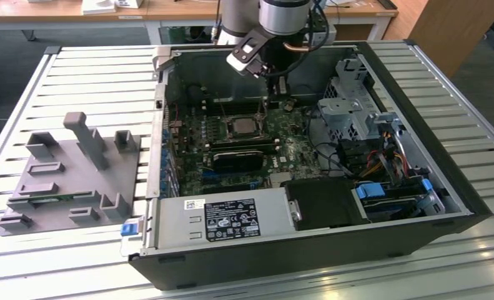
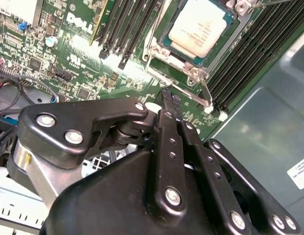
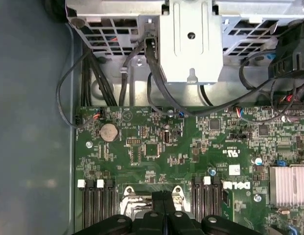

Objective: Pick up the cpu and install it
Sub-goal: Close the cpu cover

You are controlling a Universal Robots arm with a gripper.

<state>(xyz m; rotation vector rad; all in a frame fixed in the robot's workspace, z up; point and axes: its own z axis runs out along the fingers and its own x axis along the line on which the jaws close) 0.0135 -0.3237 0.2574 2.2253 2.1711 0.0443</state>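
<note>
The gripper point(image 2: 170, 100) hangs with fingers pressed together, holding nothing, its tips just beside the retention lever point(image 2: 191, 92) at the far edge of the socket point(image 2: 190, 72). The cpu point(image 2: 203, 27) lies seated in that socket. Any push should, I judge, land on the lever alone, never the chip.

The arm point(image 1: 273, 15) hangs down from above, wrist bent so the gripper point(image 1: 273, 92) points almost straight down. In the second wrist view its two slim black fingers point(image 2: 169, 142) lie pressed flat together (nothing between them), tips meeting in a narrow point.
</note>
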